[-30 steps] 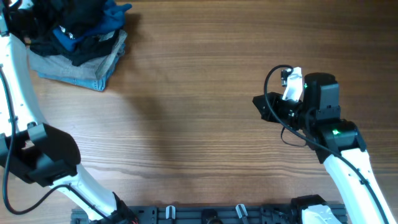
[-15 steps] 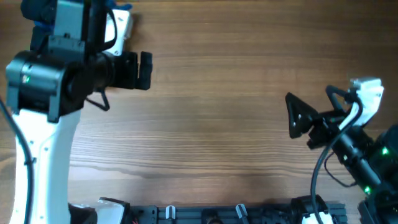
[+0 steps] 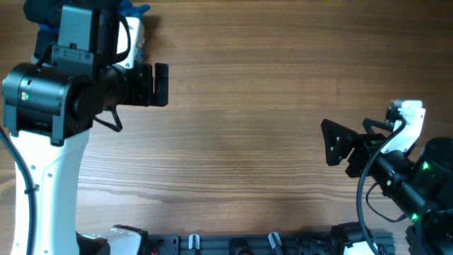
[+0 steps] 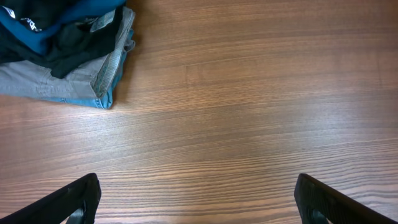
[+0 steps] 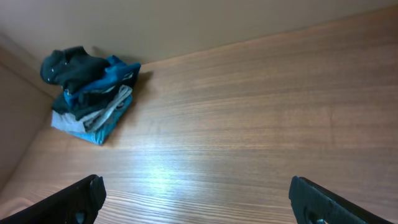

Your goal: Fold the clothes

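Arms hover over the table [image 3: 248, 106], my left gripper [image 3: 161, 85] and right gripper [image 3: 334, 142] both spread wide, empty. Black clothes [image 5: 68, 67] top the corner pile (blue garment [image 5: 111, 71], denim [image 4: 62, 87] beneath), under my left arm.

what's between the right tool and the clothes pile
Only bare wooden table, seen in the right wrist view, from the right tool to the pile topped by the black garment.

Overhead view: the left arm [image 3: 53, 99] hides all but a corner of the blue garment [image 3: 136, 9]. Left wrist view: black clothes [image 4: 74, 45] cropped at upper-left edge; fingers [image 4: 78, 198] cropped below.
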